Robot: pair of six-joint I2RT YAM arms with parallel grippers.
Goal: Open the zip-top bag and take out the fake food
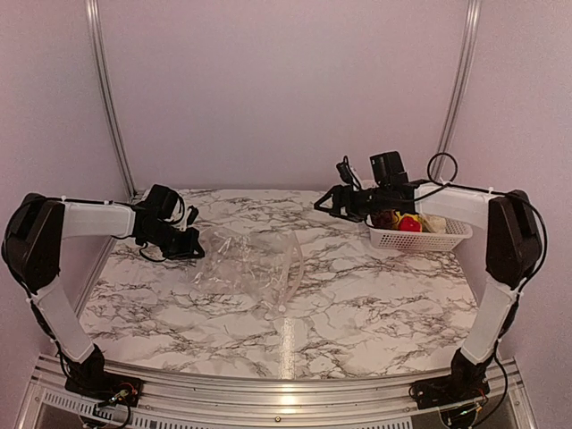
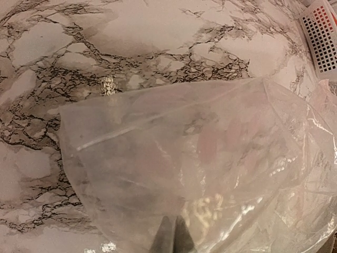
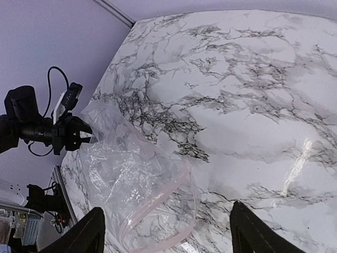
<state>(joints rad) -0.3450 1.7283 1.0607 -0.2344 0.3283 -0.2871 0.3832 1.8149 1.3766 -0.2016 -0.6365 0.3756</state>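
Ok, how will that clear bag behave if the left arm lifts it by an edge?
Probably floppy: the zip-top bag is thin, crinkled film already slumping in folds. Likely very light, since it looks empty. It may slide on the glossy table if pushed.

On the marble table [image 1: 357,304], the clear zip-top bag [image 1: 243,266] lies crumpled left of centre, its open mouth turned to the right. The left gripper [image 1: 197,245] reaches in from the left, its fingertips at the bag's left edge. The right gripper [image 1: 323,204] hangs above the table with its fingers spread, just left of a white lattice basket [image 1: 420,239] that holds the fake food [image 1: 408,223].
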